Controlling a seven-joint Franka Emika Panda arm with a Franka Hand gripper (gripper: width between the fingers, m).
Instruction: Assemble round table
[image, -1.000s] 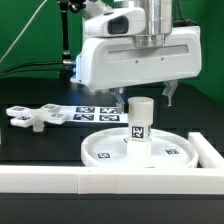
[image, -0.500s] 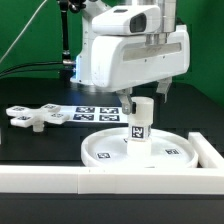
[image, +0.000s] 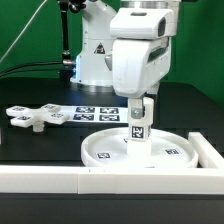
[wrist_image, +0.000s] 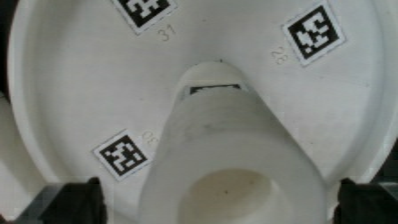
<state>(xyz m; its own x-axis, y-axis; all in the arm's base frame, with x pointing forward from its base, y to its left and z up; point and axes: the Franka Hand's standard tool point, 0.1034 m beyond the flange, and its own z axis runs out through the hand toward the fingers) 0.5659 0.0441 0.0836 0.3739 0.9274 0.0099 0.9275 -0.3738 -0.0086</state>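
Observation:
The large round disc (image: 100, 152) lies flat on the black table. The short cylindrical post (image: 139, 128) stands upright on its middle, a tag on its side. My gripper (image: 140, 106) hangs straight above the post, one dark finger on each side of its top, open with small gaps. In the wrist view the post (wrist_image: 231, 150) runs up between my fingers (wrist_image: 71, 203), my gripper (wrist_image: 217, 202) centred over it, with the tagged disc (wrist_image: 214, 30) behind. The flat cross-shaped piece (image: 35, 117) lies apart at the exterior view's left.
The marker board (image: 92, 112) lies flat behind the disc. A long white wall (image: 100, 180) runs along the front and turns back at the exterior view's right (image: 208, 150). The robot's base (image: 92, 60) stands behind.
The hand has turned about its vertical axis over the post, from broadside to narrow-on. The post's tag faces the same way, and the disc and cross piece have not moved.

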